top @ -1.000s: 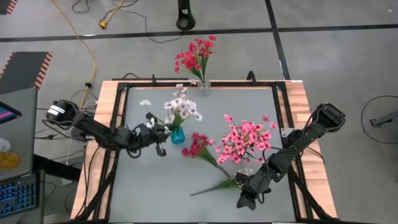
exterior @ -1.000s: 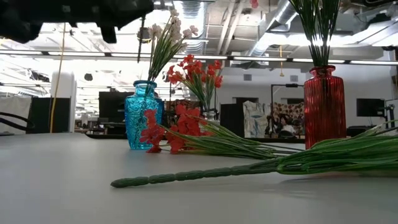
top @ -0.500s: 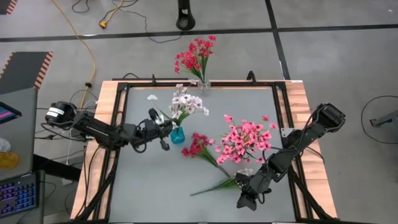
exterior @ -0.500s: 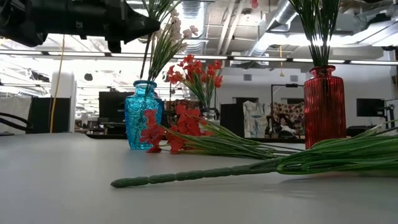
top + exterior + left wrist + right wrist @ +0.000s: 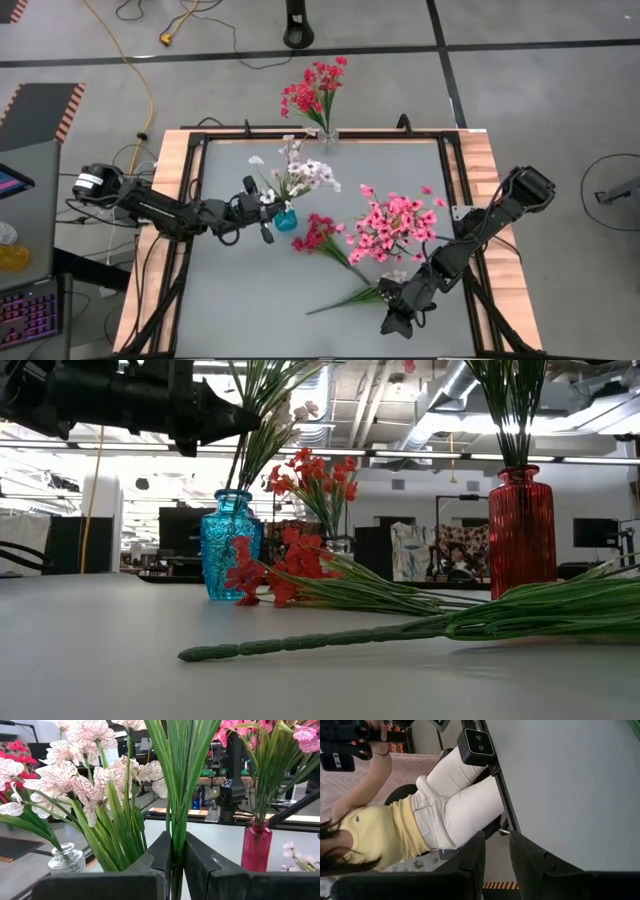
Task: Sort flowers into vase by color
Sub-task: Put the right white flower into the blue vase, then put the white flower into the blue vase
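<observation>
High view: left gripper [image 5: 262,205] clamped the white sprig [image 5: 300,174] over the blue vase [image 5: 286,218]; right gripper [image 5: 398,318], fingers apart, idled at five o'clock; red sprig [image 5: 318,235] lay unsorted.

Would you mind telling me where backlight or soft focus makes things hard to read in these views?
Low view: bright ceiling lights behind turn the left gripper into a dark silhouette above the blue vase, and the green stem lying nearest the camera looks soft. Left wrist view: the fingers gripping the white sprig are blurred at close range. High view: evenly lit.
</observation>
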Controlling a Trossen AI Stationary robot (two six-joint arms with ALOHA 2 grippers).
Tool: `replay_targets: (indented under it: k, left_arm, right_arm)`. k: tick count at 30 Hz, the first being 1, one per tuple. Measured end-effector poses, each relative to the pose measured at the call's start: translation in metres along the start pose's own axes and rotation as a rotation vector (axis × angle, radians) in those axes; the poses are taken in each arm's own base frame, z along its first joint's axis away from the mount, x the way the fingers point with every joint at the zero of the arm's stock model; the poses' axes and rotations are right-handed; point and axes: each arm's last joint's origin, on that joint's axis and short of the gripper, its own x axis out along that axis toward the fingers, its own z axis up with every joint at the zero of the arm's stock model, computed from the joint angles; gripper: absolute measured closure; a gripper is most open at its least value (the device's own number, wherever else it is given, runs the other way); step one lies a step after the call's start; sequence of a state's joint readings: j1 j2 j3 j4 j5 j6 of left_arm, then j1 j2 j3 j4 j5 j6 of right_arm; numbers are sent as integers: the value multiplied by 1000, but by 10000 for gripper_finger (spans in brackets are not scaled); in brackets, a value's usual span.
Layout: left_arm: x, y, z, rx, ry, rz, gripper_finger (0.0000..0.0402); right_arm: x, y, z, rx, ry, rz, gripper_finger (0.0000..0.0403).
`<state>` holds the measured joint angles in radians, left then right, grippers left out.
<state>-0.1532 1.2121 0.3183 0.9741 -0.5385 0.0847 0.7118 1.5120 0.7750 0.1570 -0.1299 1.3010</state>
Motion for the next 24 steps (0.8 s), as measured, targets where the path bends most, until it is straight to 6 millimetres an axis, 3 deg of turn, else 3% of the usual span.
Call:
replay_targets:
  k: [8, 19, 24]
  left_arm:
    - [0, 0, -5, 3, 48, 0, 358]
    - [-6, -7, -7, 11, 86, -3, 225]
    - [-13, -9, -5, 53, 121, -31, 185]
  right_arm:
    - [0, 0, 0, 0, 0, 0, 286]
    - [0, 0, 0, 33, 1, 0, 286]
    - [0, 0, -2, 23, 4, 1, 286]
